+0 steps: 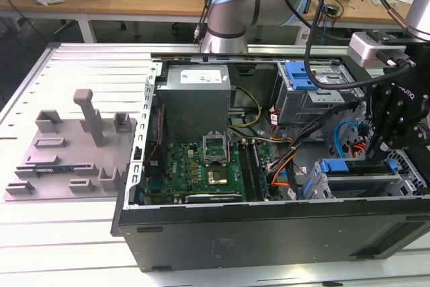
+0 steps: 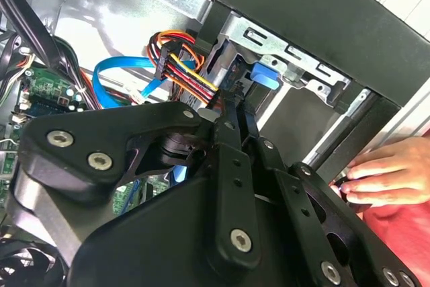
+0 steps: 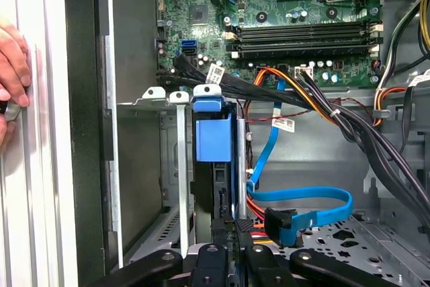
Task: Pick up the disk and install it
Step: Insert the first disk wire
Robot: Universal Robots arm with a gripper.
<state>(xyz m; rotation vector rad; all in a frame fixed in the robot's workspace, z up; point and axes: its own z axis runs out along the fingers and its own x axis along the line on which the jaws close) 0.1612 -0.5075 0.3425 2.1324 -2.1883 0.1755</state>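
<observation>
**Gripper at the drive bay, disk seated on edge**

The gripper (image 3: 227, 236) stands with jaws drawn narrow, nipping the dark edge of the disk (image 3: 213, 138) — it sits upright in the drive cage (image 3: 178, 166), blue frame showing. A person's hand (image 3: 12, 75) rests outside the computer case (image 1: 269, 230).

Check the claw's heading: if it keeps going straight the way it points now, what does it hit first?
Most likely the disk, standing on edge in the drive cage directly ahead of the claw. Depth is unclear, so contact may already exist.
</observation>
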